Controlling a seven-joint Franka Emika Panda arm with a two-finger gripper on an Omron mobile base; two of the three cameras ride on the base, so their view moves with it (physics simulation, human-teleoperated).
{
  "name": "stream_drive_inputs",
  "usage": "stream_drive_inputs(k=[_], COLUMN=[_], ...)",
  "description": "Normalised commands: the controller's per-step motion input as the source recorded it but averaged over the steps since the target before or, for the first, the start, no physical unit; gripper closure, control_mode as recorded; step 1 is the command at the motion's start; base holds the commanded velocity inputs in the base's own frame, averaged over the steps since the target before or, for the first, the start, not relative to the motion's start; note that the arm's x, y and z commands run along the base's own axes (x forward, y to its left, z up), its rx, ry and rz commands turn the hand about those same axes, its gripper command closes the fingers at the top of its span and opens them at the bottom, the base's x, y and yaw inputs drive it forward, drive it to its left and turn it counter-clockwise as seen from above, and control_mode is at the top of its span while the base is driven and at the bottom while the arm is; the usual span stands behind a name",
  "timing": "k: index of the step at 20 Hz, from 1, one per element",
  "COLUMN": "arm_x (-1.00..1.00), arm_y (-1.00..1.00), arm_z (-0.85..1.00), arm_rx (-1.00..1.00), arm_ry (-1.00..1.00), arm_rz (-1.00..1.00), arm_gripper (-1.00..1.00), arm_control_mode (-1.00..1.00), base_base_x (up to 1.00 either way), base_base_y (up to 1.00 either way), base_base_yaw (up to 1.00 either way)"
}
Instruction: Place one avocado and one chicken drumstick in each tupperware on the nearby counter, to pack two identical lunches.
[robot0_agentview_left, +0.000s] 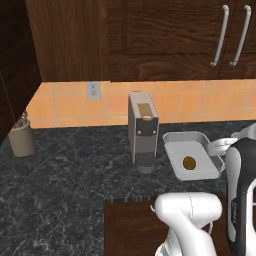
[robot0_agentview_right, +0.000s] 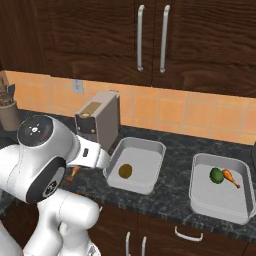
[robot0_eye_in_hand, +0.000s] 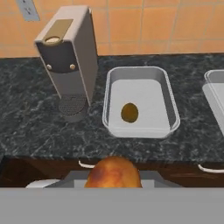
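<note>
Drumstick (robot0_eye_in_hand: 114, 172) sits at the bottom of the hand view, right where the fingertips belong: rounded, glossy orange-brown meat end facing the camera, fingers themselves hidden behind it. Jaws narrowed onto it, so it reads as gripped. In the right base view its orange tip (robot0_agentview_right: 73, 173) pokes out below the white wrist, over the counter's front edge.

Left to right:
- coffee machine (robot0_eye_in_hand: 70, 57): boxy grey body, tan lid panel, round drip base, on the counter (robot0_eye_in_hand: 35, 127), black-grey marbled stone.
- near tupperware (robot0_eye_in_hand: 114, 78): just right of the machine, pale grey rounded rectangle with raised rim, smooth inside. One brownish oval avocado (robot0_eye_in_hand: 129, 112) lying in it.
- far tupperware (robot0_agentview_right: 245, 200): same shape, well apart to the right. Holds a green avocado (robot0_agentview_right: 216, 175) touching a second drumstick (robot0_agentview_right: 230, 177).

Backsplash (robot0_agentview_right: 200, 112) is orange square tile; dark wood cabinets above with silver bar handles (robot0_agentview_right: 140, 37).
</note>
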Motion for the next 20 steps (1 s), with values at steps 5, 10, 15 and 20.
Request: stream_drive_inputs(k=[5, 10, 15, 20], arm_x=[0.73, 0.74, 0.54, 0.42], arm_y=[-0.76, -0.64, -0.20, 0.00], arm_z=[-0.41, -0.51, -0.63, -0.55], arm_rx=[0.01, 0.03, 0.00, 0.00], arm_ry=[0.03, 0.08, -0.01, -0.01], arm_rz=[0.00, 0.03, 0.02, 0.00], arm_gripper=[1.00, 1.00, 1.00, 1.00], arm_control_mode=[-1.00, -1.00, -1.00, -1.00], base_base_x=[0.00, 0.00, 0.00, 0.00], base_base_y=[0.00, 0.00, 0.00, 0.00], base_base_yaw=[0.00, 0.00, 0.00, 0.00])
